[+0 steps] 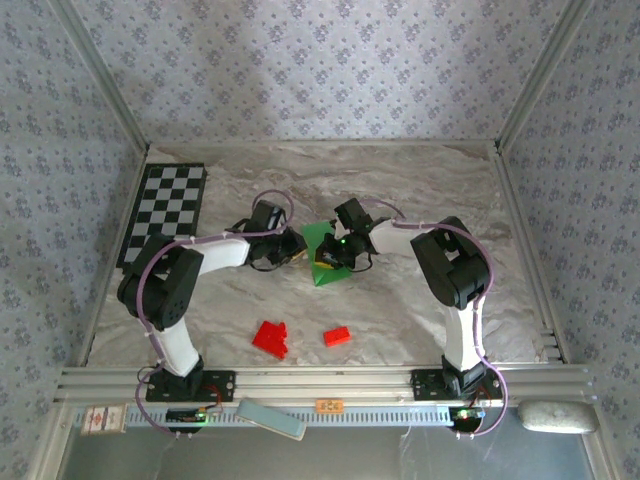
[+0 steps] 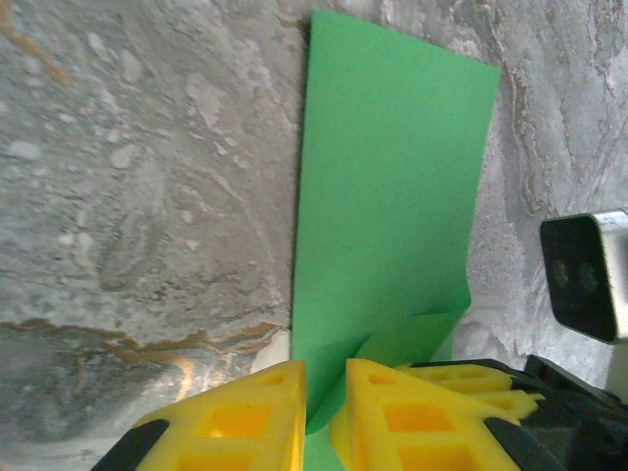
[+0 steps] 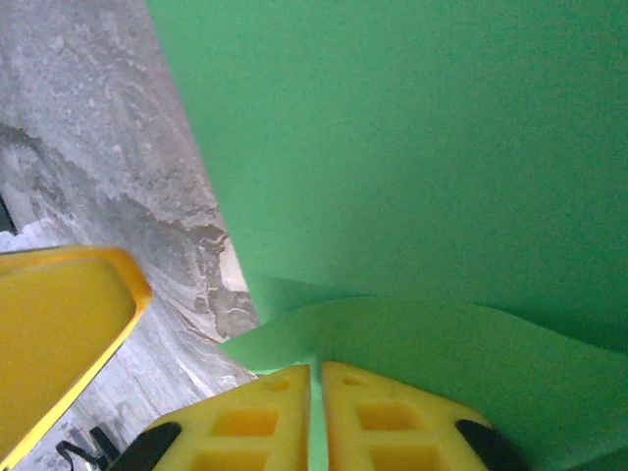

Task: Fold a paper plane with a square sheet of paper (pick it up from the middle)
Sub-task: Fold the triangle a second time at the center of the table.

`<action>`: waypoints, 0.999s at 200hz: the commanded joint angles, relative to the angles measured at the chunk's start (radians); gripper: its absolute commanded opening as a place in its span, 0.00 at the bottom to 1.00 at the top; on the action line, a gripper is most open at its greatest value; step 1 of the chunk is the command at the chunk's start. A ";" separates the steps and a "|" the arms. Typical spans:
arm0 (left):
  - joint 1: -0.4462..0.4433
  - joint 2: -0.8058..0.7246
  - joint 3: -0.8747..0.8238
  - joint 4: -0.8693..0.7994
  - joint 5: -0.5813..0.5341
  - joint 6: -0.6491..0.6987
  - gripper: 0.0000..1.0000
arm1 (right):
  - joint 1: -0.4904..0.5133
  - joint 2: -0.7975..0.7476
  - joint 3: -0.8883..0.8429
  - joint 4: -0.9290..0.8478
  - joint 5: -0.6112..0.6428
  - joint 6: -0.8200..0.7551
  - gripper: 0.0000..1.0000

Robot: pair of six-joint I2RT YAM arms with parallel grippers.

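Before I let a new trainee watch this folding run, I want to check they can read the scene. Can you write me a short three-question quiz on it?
1. True or false: the left gripper and the right gripper are both shut on the green paper.
2. In the top view, where does the checkered board lie? A. at the far left of the table. B. under the paper. C. at the near right corner.
3. What colour are the fingers of both grippers?

Key: 1 false; 2 A; 3 yellow.
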 commanded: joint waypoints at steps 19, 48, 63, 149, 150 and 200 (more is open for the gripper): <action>-0.028 -0.009 0.005 0.025 0.036 -0.011 0.15 | -0.009 0.035 -0.019 -0.062 0.040 -0.013 0.07; -0.041 0.011 0.016 0.024 0.042 -0.014 0.12 | -0.007 0.036 -0.016 -0.066 0.039 -0.015 0.05; -0.047 0.019 0.020 0.024 0.042 -0.016 0.11 | -0.008 0.038 -0.017 -0.065 0.039 -0.015 0.05; -0.054 0.029 0.033 0.009 0.036 -0.012 0.07 | -0.008 0.039 -0.016 -0.067 0.037 -0.013 0.04; -0.054 0.028 0.033 0.009 0.036 -0.012 0.07 | -0.007 0.039 -0.017 -0.068 0.037 -0.013 0.04; -0.057 0.062 0.052 0.005 0.050 -0.006 0.06 | -0.008 0.039 -0.016 -0.069 0.037 -0.013 0.04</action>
